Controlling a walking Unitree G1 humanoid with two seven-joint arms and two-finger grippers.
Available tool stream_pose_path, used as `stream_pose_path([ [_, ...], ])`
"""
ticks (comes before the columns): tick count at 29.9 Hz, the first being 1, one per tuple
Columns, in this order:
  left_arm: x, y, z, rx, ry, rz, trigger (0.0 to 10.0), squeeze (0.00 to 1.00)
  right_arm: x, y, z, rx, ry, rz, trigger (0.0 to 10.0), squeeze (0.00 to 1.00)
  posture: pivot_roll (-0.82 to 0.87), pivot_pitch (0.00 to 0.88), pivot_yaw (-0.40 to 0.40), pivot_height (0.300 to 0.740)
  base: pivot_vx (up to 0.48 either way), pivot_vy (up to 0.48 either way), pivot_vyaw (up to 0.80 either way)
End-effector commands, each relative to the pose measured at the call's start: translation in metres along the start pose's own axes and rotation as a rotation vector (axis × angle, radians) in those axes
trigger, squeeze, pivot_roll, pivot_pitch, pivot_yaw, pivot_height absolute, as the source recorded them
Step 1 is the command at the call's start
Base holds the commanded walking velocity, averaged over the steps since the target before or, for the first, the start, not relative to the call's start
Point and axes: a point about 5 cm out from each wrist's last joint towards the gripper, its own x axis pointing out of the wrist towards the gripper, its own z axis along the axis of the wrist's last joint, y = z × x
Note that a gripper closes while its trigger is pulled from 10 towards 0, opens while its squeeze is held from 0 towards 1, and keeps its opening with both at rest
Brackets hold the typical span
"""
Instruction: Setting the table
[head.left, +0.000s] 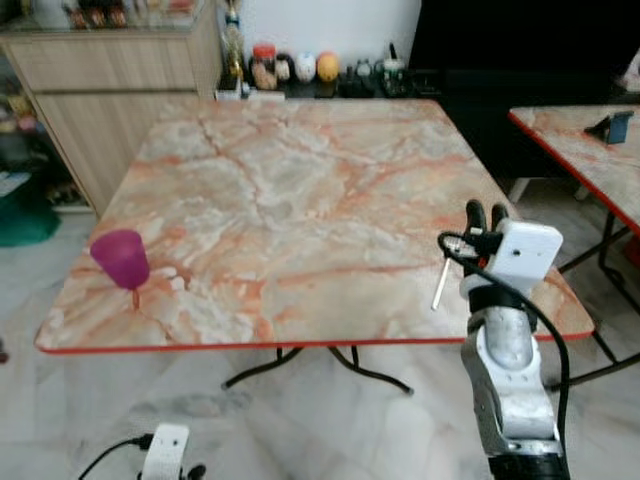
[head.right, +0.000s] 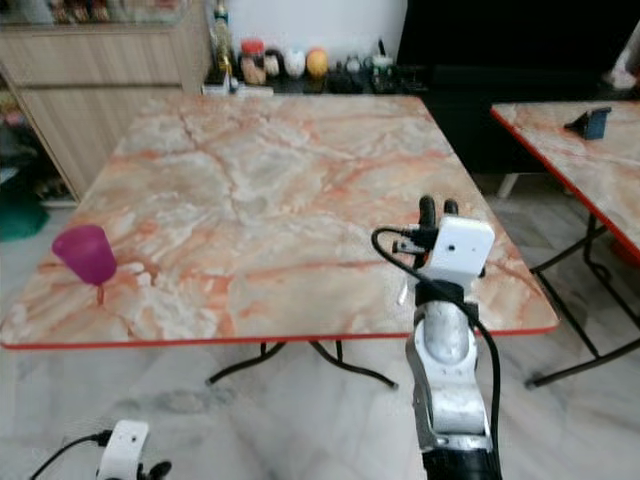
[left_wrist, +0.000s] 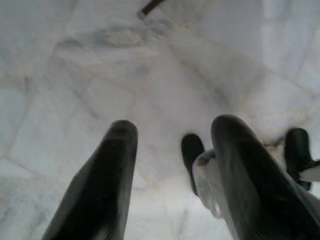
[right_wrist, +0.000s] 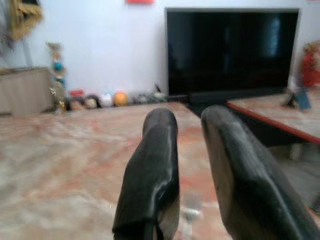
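A thin white utensil, maybe a chopstick or spoon (head.left: 441, 287), lies on the table (head.left: 300, 190) at lower right of the left eye view, likely laid as a place setting. The right gripper (head.left: 487, 216) is empty above the table, fingers narrow, its arm raised upright from bottom right. A purple cup (head.left: 121, 258) stands at the table's lower-left corner. The left gripper (left_wrist: 170, 165) hangs idle, fingers apart, over the floor (left_wrist: 100, 75).

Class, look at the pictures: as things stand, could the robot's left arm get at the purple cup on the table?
Probably yes: the purple cup stands near the table's left front corner with open tabletop around it, but the left gripper hangs low over the floor.
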Motion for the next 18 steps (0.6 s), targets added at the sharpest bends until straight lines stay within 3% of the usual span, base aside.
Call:
stream_pose_path([
  [1, -0.0017, 0.0023, -0.0064, 0.006, 0.025, 0.005, 10.0, 0.0, 0.0007, 0.0002, 0.0014, 0.004, -0.003, -0.003, 10.0, 0.0, -0.01, 0.0, -0.027, 0.74, 0.0, 0.0, 0.0],
  [18, -0.0015, 0.002, -0.0063, -0.009, 0.026, 0.0, 10.0, 0.0, -0.0007, 0.0001, -0.0023, -0.004, 0.022, 0.003, 10.0, 0.0, -0.01, 0.0, -0.029, 0.74, 0.0, 0.0, 0.0],
])
